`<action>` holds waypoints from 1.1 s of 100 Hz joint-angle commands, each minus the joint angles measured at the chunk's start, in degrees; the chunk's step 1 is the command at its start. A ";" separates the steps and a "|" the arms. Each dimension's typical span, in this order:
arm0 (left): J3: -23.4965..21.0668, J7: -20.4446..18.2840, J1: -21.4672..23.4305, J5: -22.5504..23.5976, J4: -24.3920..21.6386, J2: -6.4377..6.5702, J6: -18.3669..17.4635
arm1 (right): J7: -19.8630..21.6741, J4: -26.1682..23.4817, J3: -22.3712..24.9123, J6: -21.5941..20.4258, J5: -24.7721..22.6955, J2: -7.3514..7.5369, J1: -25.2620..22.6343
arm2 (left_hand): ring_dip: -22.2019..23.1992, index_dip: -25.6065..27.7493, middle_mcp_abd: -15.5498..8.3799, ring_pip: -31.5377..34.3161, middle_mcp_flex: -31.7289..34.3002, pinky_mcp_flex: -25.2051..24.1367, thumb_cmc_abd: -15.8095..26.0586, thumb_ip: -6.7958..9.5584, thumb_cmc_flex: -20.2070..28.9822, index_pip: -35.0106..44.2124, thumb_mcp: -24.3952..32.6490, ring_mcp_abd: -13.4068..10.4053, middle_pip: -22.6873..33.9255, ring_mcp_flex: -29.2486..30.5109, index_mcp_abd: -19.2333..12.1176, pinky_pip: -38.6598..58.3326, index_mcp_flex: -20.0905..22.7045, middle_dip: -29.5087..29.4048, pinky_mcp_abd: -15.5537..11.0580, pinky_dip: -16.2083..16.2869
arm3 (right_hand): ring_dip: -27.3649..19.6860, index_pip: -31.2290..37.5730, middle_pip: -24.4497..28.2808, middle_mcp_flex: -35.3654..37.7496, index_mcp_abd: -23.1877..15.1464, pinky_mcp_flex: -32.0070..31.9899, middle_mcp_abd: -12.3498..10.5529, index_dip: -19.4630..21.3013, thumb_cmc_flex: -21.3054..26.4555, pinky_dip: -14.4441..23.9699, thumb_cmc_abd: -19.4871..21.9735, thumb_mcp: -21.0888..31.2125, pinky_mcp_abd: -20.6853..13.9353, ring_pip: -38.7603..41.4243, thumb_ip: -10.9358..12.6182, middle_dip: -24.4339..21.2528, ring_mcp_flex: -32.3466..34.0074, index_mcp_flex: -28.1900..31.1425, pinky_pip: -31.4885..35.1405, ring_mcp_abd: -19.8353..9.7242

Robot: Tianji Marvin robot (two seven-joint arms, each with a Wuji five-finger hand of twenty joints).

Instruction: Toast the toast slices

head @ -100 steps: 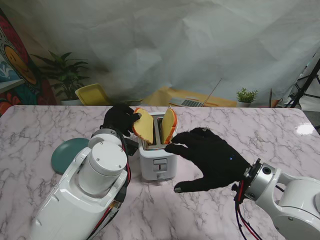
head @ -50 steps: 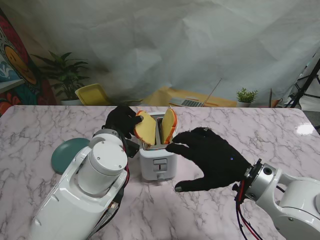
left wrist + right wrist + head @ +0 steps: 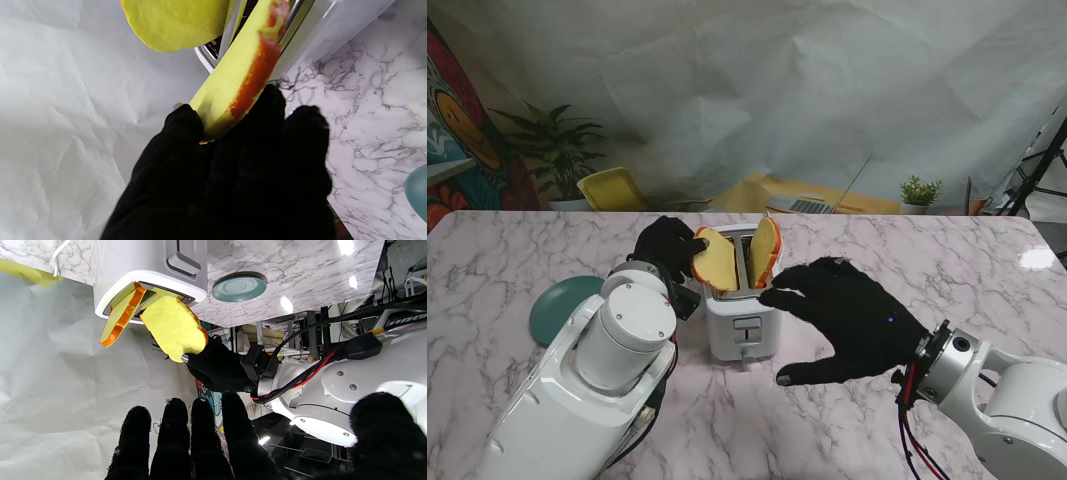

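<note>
A white toaster [image 3: 742, 318] stands mid-table with two yellow, orange-crusted toast slices leaning out of its slots. My left hand [image 3: 667, 246] is shut on the left toast slice [image 3: 715, 261], whose lower end is in the left slot. The left wrist view shows the thumb and fingers pinching that left toast slice [image 3: 240, 76] at its edge. The right toast slice [image 3: 765, 250] leans free in the other slot. My right hand [image 3: 852, 318] hovers open beside the toaster's right side, fingertips close to its top. The toaster's lever [image 3: 181, 261] is up.
A teal plate [image 3: 562, 305] lies on the marble table [image 3: 517, 250] to the left of my left arm. Beyond the far edge are a yellow chair [image 3: 613, 188], a laptop [image 3: 807, 205] and small plants. A white cord [image 3: 58, 255] leaves the toaster.
My left hand has shifted slightly nearer to me, and the left slice has sunk a little into its slot. The right hand has barely moved.
</note>
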 commanded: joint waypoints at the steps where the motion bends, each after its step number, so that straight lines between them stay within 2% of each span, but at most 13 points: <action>1: 0.32 -0.10 -0.26 -0.24 0.87 -0.52 0.04 | 0.17 -1.12 0.01 0.08 -0.16 -0.02 -0.32 | 0.30 1.59 5.28 1.95 0.19 0.22 -0.29 1.32 1.89 2.81 1.07 0.31 1.98 0.29 0.94 2.24 1.02 0.76 -1.23 -0.62 | -1.14 -0.39 -0.28 -1.12 -0.76 -0.15 -0.52 0.89 -0.49 -0.36 2.35 -1.05 -1.62 -2.17 -0.75 -0.48 -0.97 -1.47 -1.35 -1.26; 25: 1.60 3.91 -0.50 1.12 1.20 -2.15 0.67 | 0.83 -1.13 -0.15 0.52 -0.19 0.07 -0.10 | 0.06 2.07 5.39 2.06 0.10 0.80 0.09 1.20 1.79 3.17 0.80 0.09 2.41 0.50 1.64 2.22 0.58 0.73 -1.26 -0.88 | -1.15 -0.40 -0.33 -1.04 -0.74 -0.16 -0.47 0.89 -0.24 -0.36 2.54 -1.23 -1.66 -2.13 -0.73 -0.49 -0.91 -1.47 -1.34 -1.25; 55: 2.49 4.04 -2.27 1.51 3.07 -2.89 3.13 | 0.96 -1.15 -0.11 0.39 -0.21 0.10 -0.28 | -0.53 2.95 5.19 2.69 -0.03 1.55 1.12 1.44 1.36 4.58 -1.78 -0.09 3.98 1.16 2.29 2.70 0.20 -0.49 -0.76 -1.36 | -1.17 -0.36 -0.26 -0.87 -0.74 -0.02 -0.46 0.90 0.17 -0.36 2.71 -1.62 -1.70 -2.04 -0.73 -0.44 -0.74 -1.37 -1.22 -1.24; 81: 2.82 6.04 -2.86 -1.67 5.26 -4.05 1.58 | 0.72 -1.16 -0.03 -0.06 -0.66 0.08 -0.57 | -0.83 3.17 4.88 2.42 -0.79 0.74 2.00 1.50 0.82 5.21 -2.61 -0.20 4.39 0.39 2.06 2.32 -0.62 -1.20 -0.80 -1.61 | -1.19 -0.33 -0.22 -0.78 -0.75 0.03 -0.46 0.90 0.47 -0.38 2.84 -1.93 -1.59 -1.97 -0.68 -0.41 -0.69 -1.33 -1.10 -1.17; 110: 3.60 8.17 -3.97 -2.73 7.70 -5.13 0.71 | 0.51 -1.23 0.35 -0.32 -1.13 0.04 -1.33 | -1.33 2.85 4.62 1.61 -1.76 -0.50 2.38 1.60 1.57 5.18 -2.81 -0.27 4.24 -0.85 1.67 1.22 -1.37 -1.64 -0.74 -1.98 | -1.23 -0.27 -0.21 -0.70 -0.78 0.02 -0.48 0.92 0.73 -0.41 2.98 -2.23 -1.55 -1.96 -0.64 -0.39 -0.65 -1.27 -0.97 -1.19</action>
